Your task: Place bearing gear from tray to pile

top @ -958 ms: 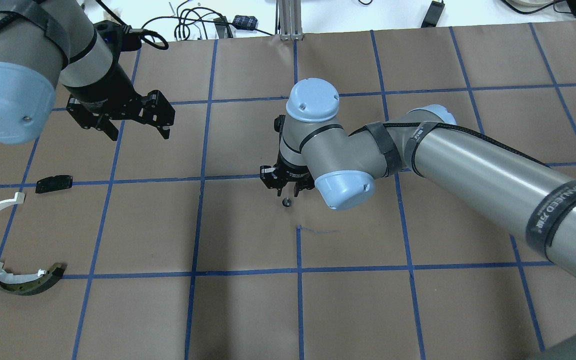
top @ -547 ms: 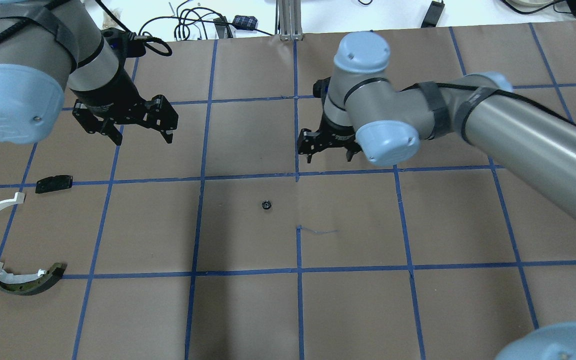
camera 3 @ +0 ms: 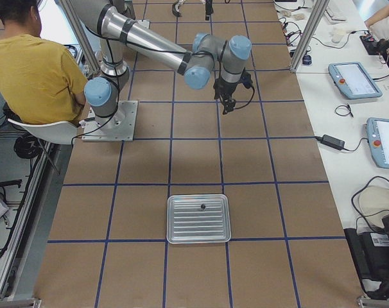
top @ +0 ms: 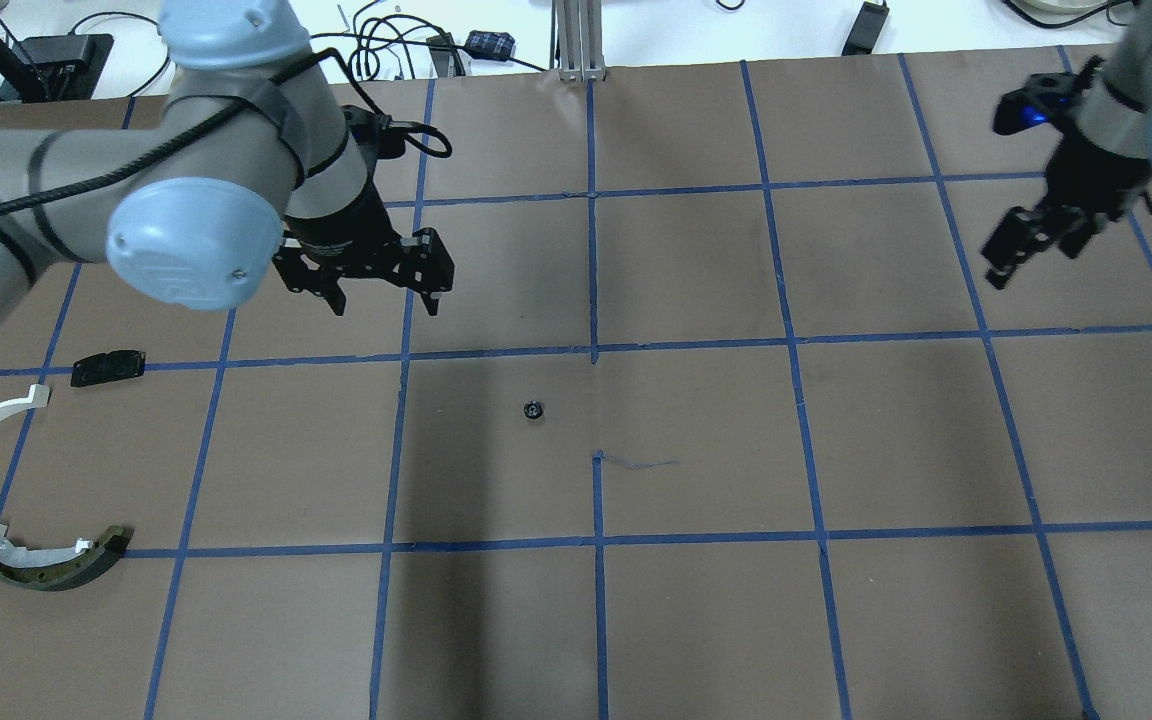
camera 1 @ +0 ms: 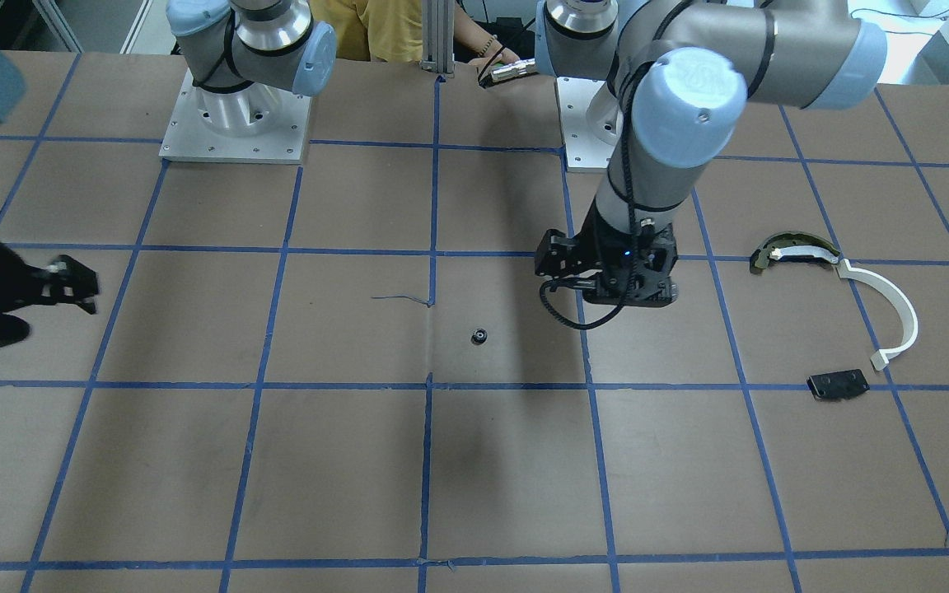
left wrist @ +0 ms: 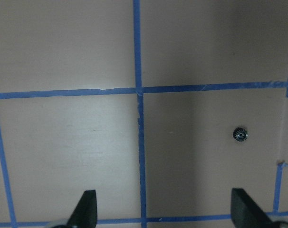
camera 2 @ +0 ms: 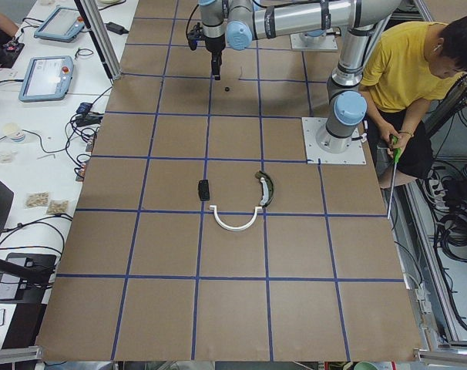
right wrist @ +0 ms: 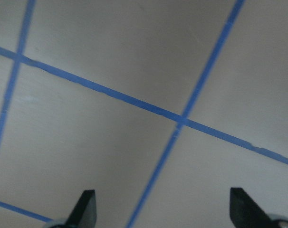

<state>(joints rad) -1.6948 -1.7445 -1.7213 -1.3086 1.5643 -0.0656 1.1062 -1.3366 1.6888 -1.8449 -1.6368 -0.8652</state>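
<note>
A: Where is the bearing gear (top: 533,410)?
B: Alone on the brown table (top: 696,620), mid-frame overhead, well apart from the pile (top: 56,568) at the lower left edge.
A: And the claws?
B: Left gripper (top: 386,300) hovers upper left of the gear, fingers spread, empty. Right gripper (top: 1033,257), upper right edge, likewise released

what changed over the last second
The right gripper left the bearing gear mid-table and withdrew far right; the gear shifted slightly left. The left gripper, open, moved in toward it. The pile stayed put.
</note>
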